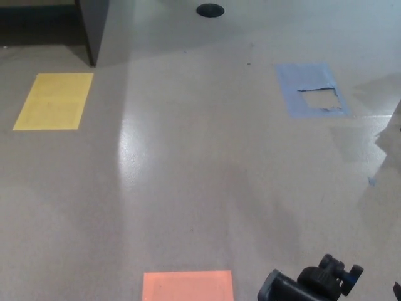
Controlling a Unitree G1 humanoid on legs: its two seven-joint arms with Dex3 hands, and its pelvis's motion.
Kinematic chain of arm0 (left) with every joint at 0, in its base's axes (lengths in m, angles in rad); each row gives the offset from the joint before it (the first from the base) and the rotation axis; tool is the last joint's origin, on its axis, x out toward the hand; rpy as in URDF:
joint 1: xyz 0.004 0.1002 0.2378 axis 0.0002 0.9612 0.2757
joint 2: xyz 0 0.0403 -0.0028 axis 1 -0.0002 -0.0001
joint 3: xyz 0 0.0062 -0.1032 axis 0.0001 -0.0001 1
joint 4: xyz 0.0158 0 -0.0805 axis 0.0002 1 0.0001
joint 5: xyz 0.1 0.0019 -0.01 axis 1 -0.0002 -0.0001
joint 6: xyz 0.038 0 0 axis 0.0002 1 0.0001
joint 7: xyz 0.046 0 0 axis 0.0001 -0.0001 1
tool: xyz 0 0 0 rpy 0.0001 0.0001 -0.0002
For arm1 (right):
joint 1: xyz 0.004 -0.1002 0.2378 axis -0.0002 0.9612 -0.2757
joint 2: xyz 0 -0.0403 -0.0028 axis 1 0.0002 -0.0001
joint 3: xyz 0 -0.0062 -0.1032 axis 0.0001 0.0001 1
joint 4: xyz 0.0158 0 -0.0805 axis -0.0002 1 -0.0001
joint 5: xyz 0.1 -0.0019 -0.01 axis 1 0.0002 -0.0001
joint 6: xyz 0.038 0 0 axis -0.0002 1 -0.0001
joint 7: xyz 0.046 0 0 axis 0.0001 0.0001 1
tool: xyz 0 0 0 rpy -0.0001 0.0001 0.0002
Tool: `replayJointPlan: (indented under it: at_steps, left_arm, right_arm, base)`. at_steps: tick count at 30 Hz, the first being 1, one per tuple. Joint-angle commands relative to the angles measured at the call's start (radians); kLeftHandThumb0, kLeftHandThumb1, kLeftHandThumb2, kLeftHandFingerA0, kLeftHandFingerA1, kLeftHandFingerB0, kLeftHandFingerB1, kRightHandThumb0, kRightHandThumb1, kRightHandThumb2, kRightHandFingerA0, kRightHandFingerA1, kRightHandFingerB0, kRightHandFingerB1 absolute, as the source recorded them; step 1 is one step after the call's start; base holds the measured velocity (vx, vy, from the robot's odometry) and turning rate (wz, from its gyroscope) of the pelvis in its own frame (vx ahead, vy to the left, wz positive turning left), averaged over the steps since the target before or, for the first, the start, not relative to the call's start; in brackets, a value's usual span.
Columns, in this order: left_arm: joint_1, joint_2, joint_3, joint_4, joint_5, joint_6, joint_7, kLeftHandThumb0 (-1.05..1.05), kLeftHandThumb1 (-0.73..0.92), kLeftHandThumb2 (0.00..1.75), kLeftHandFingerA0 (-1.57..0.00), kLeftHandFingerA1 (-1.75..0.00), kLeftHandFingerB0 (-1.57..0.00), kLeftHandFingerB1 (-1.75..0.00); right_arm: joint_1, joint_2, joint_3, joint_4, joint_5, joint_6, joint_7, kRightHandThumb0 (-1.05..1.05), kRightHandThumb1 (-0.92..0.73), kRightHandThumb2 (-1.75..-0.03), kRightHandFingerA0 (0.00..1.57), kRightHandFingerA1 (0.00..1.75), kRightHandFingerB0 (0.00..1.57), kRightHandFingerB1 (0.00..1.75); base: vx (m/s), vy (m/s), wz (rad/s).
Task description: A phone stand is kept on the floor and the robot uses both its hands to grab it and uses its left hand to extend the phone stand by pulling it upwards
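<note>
1. Three coloured rectangles marked the floor when we counted from left to right: one yellow rectangle at the far left, one orange rectangle cut by the lower edge near the middle, and one blue rectangle toward the upper right.
2. We counted one dark upright panel at the top left, standing just above the yellow rectangle, with deep shadow to its left.
3. We saw one small black round object lying on the floor at the top, right of that panel.
4. We noted that the blue rectangle had one torn gap near its middle where the pale floor showed through.
5. We found one phone stand, its black top with a knob poking up at the bottom edge, right of the orange rectangle and well apart from the other two.
6. We could make out only one tiny dark sliver at the bottom right corner and could not tell what it was; of the two hands, neither left nor right showed, so we could not tell whether their fingers were spread or closed.
</note>
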Motion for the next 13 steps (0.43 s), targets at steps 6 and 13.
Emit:
replayJointPlan:
  at_steps: [6,13]
  left_arm:
    - [-0.016,-0.01,0.035,0.023,-0.025,-0.106,-0.049,-0.81,0.71,0.62,-0.31,-0.32,-0.26,-0.3]
    - [-0.022,-0.015,0.042,0.025,-0.015,-0.102,-0.054,-0.82,0.71,0.62,-0.3,-0.32,-0.26,-0.3]
  right_arm:
    - [0.008,-0.034,0.016,0.013,-0.109,-0.025,-0.178,-1.05,-0.82,-0.69,0.0,0.27,0.0,0.02]
    - [0.005,-0.034,0.02,0.016,-0.088,-0.025,-0.171,-1.05,-0.79,-0.68,0.0,0.28,0.0,0.09]
  base:
    - [0.0,0.0,0.0]
    - [0.0,0.0,0.0]
